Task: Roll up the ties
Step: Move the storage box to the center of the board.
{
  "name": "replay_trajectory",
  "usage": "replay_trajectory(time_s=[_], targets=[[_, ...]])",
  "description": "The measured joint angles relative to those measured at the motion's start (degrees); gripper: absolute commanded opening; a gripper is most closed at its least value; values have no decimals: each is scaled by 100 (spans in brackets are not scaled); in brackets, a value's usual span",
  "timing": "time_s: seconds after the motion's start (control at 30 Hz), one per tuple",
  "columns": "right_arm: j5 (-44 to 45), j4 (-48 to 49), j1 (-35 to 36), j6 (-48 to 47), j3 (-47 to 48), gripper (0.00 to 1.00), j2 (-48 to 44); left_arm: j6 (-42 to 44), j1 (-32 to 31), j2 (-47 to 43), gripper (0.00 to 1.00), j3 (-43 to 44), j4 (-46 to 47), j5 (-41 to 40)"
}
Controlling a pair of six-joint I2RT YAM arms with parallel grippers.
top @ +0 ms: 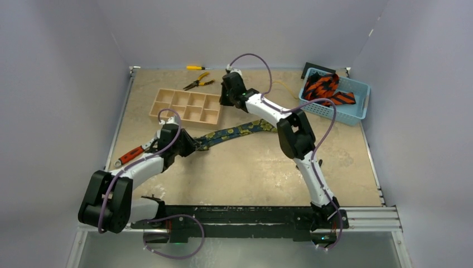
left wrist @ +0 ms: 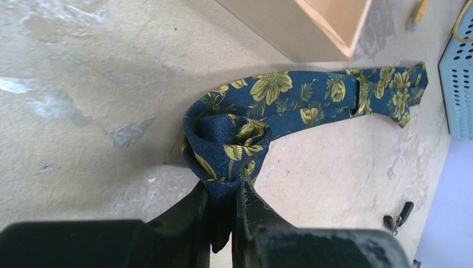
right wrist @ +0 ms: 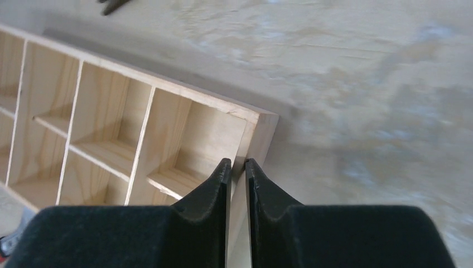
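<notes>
Left claw (left wrist: pixel 223 188) tight on coiled navy tie (left wrist: pixel 312 97)

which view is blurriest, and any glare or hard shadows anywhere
Right wrist: softest, the beige table smears at right while the compartmented wooden tray stays fairly crisp. Left wrist: the navy tie with yellow flowers is sharp, with a soft shadow beside the tray. Top external: even light, only faint soft shadows, no glare.

Soft, even overhead light as I see it, faint shadows under the arms on the table (top: pixel 251 167), pale sheen patches in my left wrist view, navy tie (left wrist: pixel 290 103) sharp there, right wrist view smeared over the tabletop, wooden tray (right wrist: pixel 206 134) crisper, side walls dim
</notes>
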Motion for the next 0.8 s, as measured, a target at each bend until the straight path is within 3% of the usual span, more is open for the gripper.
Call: replay_trajectory(time_s=[0.43, 0.5, 0.63, 0.8], targets=[[780, 249, -564, -796, -2140, 23, -1436, 293, -184, 634, 0, 234, 221, 752], [892, 229, -645, -898, -2293, 29, -1554, 293, -264, 761, 0, 297, 295, 828], [1054, 229, -807, -942, -2667, 53, -1847, 295, -476, 1001, 0, 472, 391, 925], [1117, 170, -905, -822, -3073, 60, -2363, 295, -546, 1054, 0, 527, 435, 966]])
